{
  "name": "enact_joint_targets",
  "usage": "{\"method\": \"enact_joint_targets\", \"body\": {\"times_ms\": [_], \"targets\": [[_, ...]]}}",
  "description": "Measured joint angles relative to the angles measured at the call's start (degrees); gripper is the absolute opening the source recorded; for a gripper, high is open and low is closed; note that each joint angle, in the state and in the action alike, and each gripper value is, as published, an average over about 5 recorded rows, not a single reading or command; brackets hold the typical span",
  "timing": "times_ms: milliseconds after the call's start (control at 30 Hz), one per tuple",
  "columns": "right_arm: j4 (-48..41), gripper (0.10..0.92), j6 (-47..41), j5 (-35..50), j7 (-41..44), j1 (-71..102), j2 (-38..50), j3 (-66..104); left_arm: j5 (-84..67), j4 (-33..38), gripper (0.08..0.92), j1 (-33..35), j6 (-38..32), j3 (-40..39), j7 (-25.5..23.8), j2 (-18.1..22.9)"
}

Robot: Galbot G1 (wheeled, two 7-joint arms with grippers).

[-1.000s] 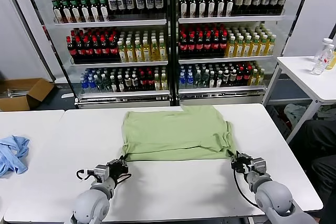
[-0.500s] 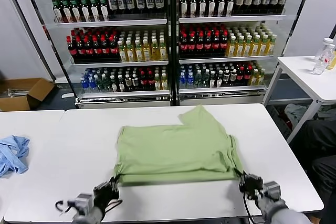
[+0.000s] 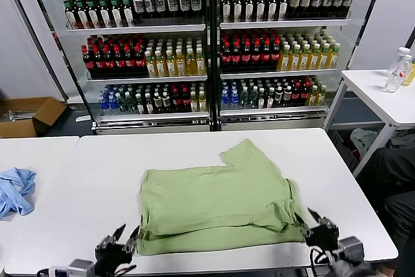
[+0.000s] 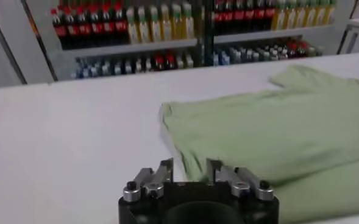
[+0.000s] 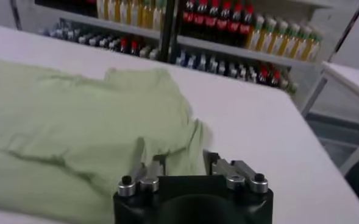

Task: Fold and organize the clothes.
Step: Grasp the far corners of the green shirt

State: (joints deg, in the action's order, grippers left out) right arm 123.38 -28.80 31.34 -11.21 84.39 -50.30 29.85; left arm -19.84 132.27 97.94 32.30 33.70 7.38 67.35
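The light green T-shirt (image 3: pixel 217 202) lies folded in half on the white table (image 3: pixel 97 173), plain side up, one sleeve pointing toward the far edge; its print is hidden. My left gripper (image 3: pixel 123 241) is at the shirt's near left corner, open, with the cloth edge just ahead of its fingers. In the left wrist view the gripper (image 4: pixel 188 170) faces the shirt (image 4: pixel 277 134). My right gripper (image 3: pixel 319 224) is at the shirt's near right corner, open. In the right wrist view the gripper (image 5: pixel 179 161) has the shirt (image 5: pixel 75 115) lying before it.
A light blue cloth (image 3: pixel 14 189) lies on the adjoining table at the far left. Drink coolers (image 3: pixel 207 43) stand behind the table. A cardboard box (image 3: pixel 29 115) is on the floor at left. A side table (image 3: pixel 382 92) with bottles (image 3: pixel 397 69) stands at right.
Both grippers dragged the shirt's near edge toward the table front, then let go and opened. The shirt now lies nearer me, its far sleeve sticking out.
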Motion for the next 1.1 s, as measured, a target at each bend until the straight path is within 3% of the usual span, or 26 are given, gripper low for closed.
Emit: {"method": "enact_joint_targets", "body": {"times_ms": [200, 333, 433, 833, 967, 1100], "targets": [[-10.1, 0.79, -1.7, 3.2, -0.6, -16.5, -1.3, -8.6, -1.5, -8.6, 0.69, -11.6, 0.3, -2.6, 0.7, -2.1], [-18.0, 0.819, -2.6, 4.1, -0.5, -26.6, -3.4, -14.4, -1.7, -15.9, 0.789, -20.1, 0.4, -6.1, 1.4, -2.5], [-24.0, 0.822, -3.1, 4.7, -0.3, -33.2, -5.2, -18.3, -1.6, -21.2, 0.818, -25.9, 0.5, -8.8, 1.9, -2.6], [-45.1, 0.823, -3.7, 5.6, 1.2, -51.5, -13.9, -29.5, -2.6, -37.5, 0.82, -41.1, 0.7, -17.3, 2.7, -2.8], [-51.5, 0.803, -3.7, 5.4, 1.8, -55.1, -16.6, -31.4, -3.3, -39.9, 0.749, -43.1, 0.7, -18.9, 2.5, -3.0], [-56.3, 0.706, -3.5, 5.6, 2.4, -57.4, -18.6, -33.0, -3.9, -40.9, 0.628, -43.8, 0.6, -19.9, 2.1, -3.3]]}}
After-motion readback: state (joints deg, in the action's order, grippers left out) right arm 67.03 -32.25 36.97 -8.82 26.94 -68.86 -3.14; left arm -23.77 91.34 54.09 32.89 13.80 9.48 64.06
